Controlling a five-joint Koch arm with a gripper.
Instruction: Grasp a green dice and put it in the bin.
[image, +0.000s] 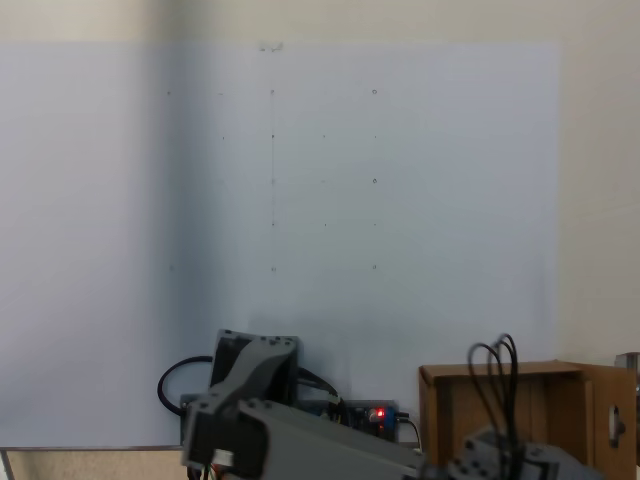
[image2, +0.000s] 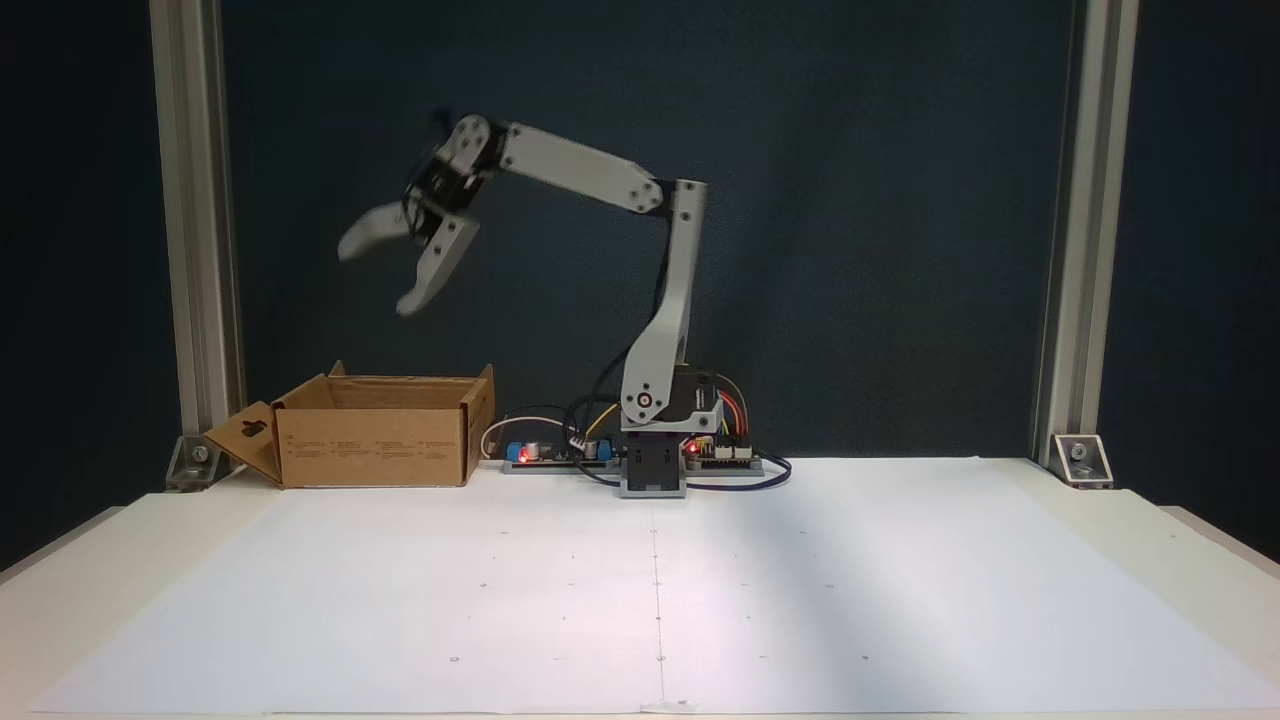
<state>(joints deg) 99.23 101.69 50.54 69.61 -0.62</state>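
My gripper (image2: 382, 275) hangs high in the air with its two grey fingers spread apart and nothing between them, so it is open. It is well above the bin (image2: 375, 440), a brown cardboard box with upright flaps at the left end of the table's back edge. From above, the bin (image: 500, 410) sits at the bottom right, with the arm's wrist and cables in front of it. The green dice is out of view; the bin's inside is hidden by its walls.
The arm's base (image2: 655, 470) and circuit boards with a red light (image2: 525, 455) and loose cables stand along the back edge beside the bin. A white sheet (image2: 800, 580) marked with small dots covers the table. Metal posts (image2: 195, 250) stand at both back corners.
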